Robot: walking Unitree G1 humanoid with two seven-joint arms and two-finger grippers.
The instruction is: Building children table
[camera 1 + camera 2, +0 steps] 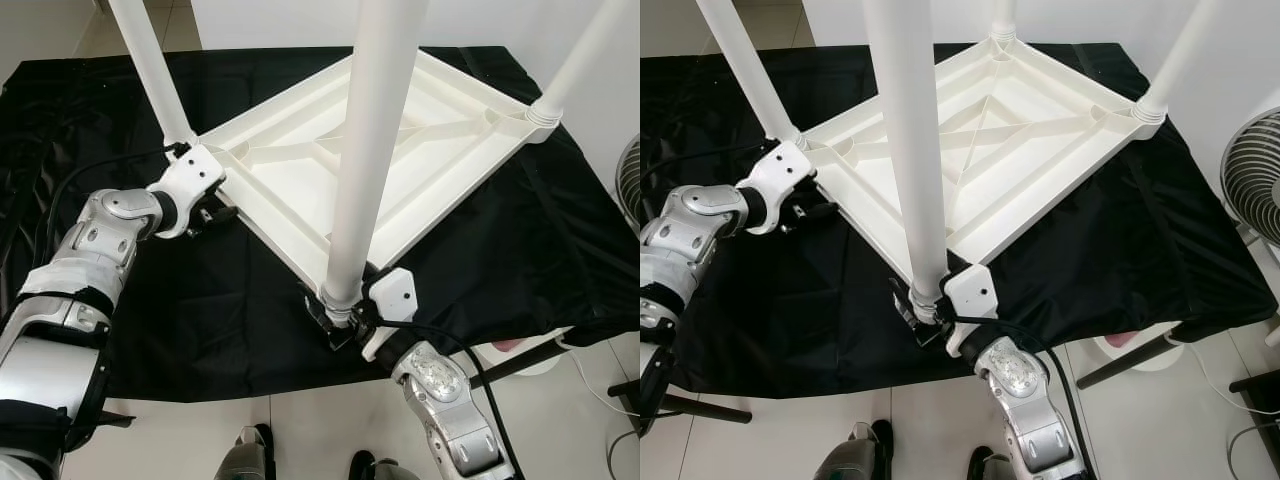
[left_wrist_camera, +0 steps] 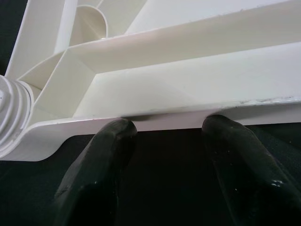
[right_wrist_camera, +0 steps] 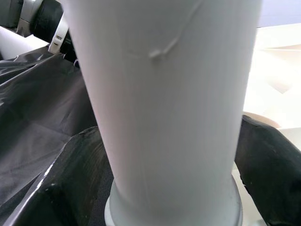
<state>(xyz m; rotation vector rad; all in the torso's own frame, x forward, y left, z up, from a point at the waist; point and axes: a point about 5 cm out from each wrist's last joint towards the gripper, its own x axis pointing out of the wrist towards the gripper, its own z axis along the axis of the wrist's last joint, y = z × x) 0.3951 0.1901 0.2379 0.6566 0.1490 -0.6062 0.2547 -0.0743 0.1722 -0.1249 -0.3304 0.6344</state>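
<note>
Right wrist view: right gripper (image 3: 171,155), jaws clenched around the base of the nearest white leg (image 1: 372,150), one black finger on either side. Leg plain, smooth, upright, ribbed collar at its foot; no writing legible. Left gripper (image 2: 171,141), jaws spread apart, both fingertips (image 2: 115,134) touching the rim of the upturned white plastic table (image 1: 400,150) near a corner leg socket. Table lies top-down, ribbed underside up, on a worktop draped in black cloth (image 1: 150,320). Beyond the jaws: three more legs upright. Pale tiled floor (image 1: 300,425); fan (image 1: 1252,185) to the right.
</note>
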